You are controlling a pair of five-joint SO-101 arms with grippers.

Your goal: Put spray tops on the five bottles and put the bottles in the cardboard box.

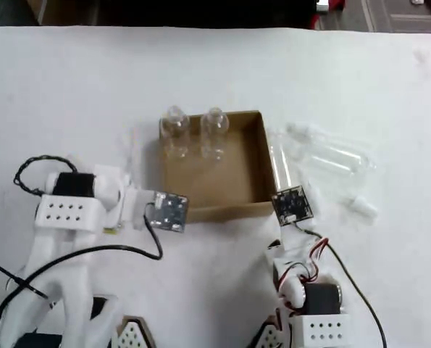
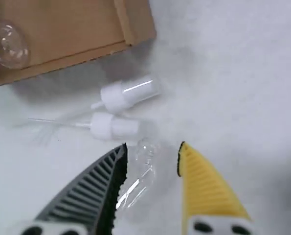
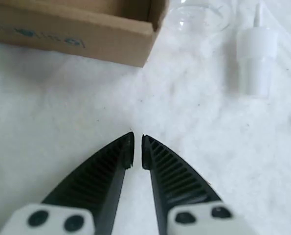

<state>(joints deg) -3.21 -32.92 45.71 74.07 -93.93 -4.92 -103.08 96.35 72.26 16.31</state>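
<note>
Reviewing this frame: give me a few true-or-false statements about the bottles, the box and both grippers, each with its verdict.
1. Two bottles stand inside the cardboard box. True.
2. The right gripper is shut on a spray top. False: it is shut on nothing, and the spray top lies apart from it on the table.
3. The left gripper is open, with a clear bottle lying between its fingers. True.
4. All five bottles are in the box. False: loose bottles lie on the table beside it.
</note>
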